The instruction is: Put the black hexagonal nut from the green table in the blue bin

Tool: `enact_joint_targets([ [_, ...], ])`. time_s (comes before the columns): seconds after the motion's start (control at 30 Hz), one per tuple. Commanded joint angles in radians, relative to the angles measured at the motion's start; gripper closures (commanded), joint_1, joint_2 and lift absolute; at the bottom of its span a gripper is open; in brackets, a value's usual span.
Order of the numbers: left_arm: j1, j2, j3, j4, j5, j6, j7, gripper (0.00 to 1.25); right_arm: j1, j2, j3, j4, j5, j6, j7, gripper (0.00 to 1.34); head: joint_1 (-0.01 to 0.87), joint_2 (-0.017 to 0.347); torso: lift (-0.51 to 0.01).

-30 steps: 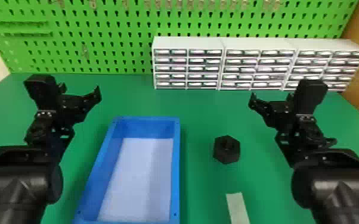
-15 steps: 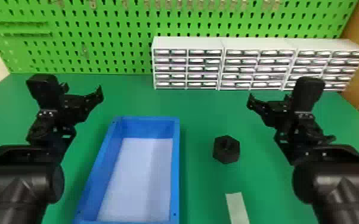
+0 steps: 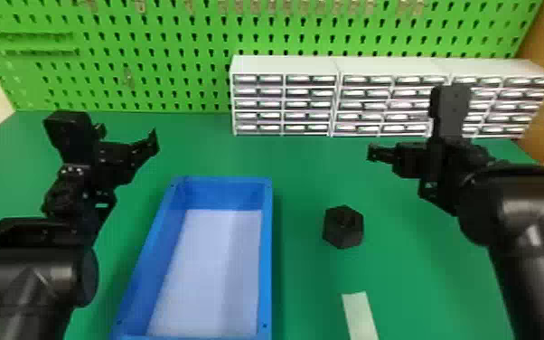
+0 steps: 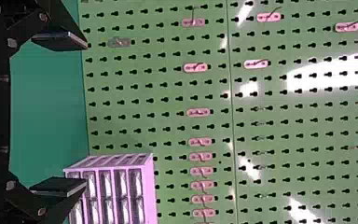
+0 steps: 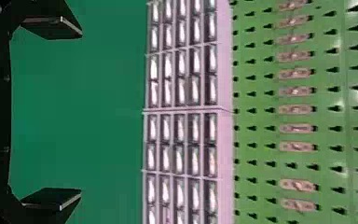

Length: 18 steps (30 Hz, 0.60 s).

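Note:
The black hexagonal nut (image 3: pixel 343 227) lies on the green table (image 3: pixel 302 162), to the right of the blue bin (image 3: pixel 267 253) and apart from it. My left gripper (image 3: pixel 152 141) hangs behind and left of the bin; the left wrist view has this gripper (image 4: pixel 85 114) open with nothing between its fingers. Behind and to the right of the nut is my right gripper (image 3: pixel 372 153), raised over the table. Seen from the right wrist, that gripper (image 5: pixel 81 114) stands open and holds nothing.
White drawer cabinets (image 3: pixel 284 65) line the back of the table before a green pegboard (image 3: pixel 149 49). A pale strip (image 3: pixel 359 316) lies in front of the nut. The bin has a whitish floor and nothing in it.
My right arm has turned its gripper and shifted slightly, the gripper now appearing higher against the cabinets. The left gripper has hardly moved. Nut and bin have not moved.

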Motion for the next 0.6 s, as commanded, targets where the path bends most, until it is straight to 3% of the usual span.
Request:
enact_joint_targets([
  [0.0,0.001,0.000,0.000,0.000,-0.006,0.000,-0.002,0.24,-0.037,-0.001,0.009,0.000,-0.024,0.171,0.000,0.10,0.686,0.052,-0.097],
  [0.27,-0.001,0.000,0.000,0.000,-0.010,0.002,-0.003,0.24,-0.055,0.011,0.022,0.032,-0.027,0.304,0.000,0.10,0.686,0.052,-0.097],
  [0.57,-0.002,0.000,-0.009,0.000,-0.010,0.008,-0.011,0.24,-0.057,0.026,0.044,0.152,-0.040,0.253,0.003,0.11,0.686,0.052,-0.097],
])
